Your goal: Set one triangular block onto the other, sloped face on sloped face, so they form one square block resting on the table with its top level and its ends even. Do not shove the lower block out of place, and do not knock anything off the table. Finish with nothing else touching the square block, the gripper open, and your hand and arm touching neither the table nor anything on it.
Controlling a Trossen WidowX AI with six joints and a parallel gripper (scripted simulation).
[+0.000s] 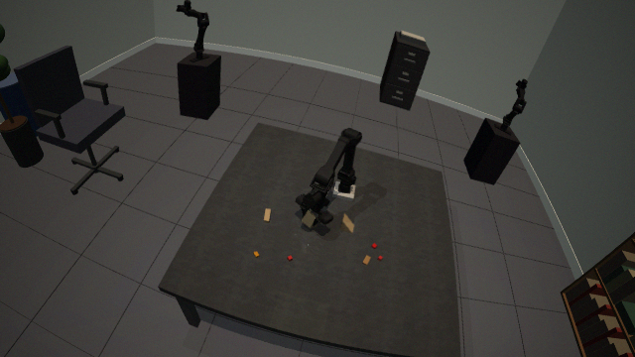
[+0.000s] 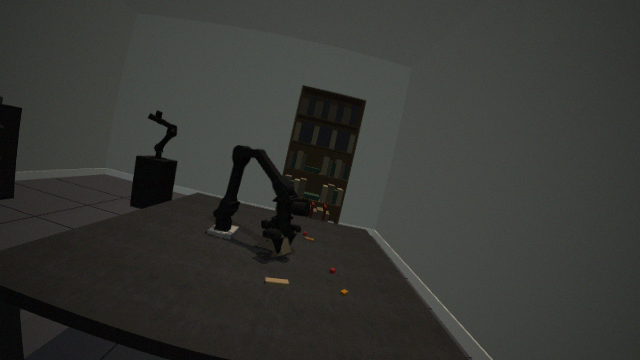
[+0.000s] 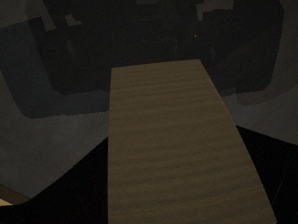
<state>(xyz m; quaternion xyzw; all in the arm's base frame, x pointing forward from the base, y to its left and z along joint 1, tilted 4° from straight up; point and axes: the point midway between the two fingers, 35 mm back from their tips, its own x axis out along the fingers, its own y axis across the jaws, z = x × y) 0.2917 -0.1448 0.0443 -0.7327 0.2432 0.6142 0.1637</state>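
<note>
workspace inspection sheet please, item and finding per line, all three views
surface: dark square table, matte.
job's things: tan triangular wooden block in the gripper; second tan triangular block on the table beside it.
clutter: flat tan plank, small tan piece, three small red cubes, e.g., one orange cube.
grippers: gripper shut on the tan block, low over the table.
cables: nothing seen.
surroundings: two moving arms on pedestals, filing cabinet, office chair, bookshelf.
</note>
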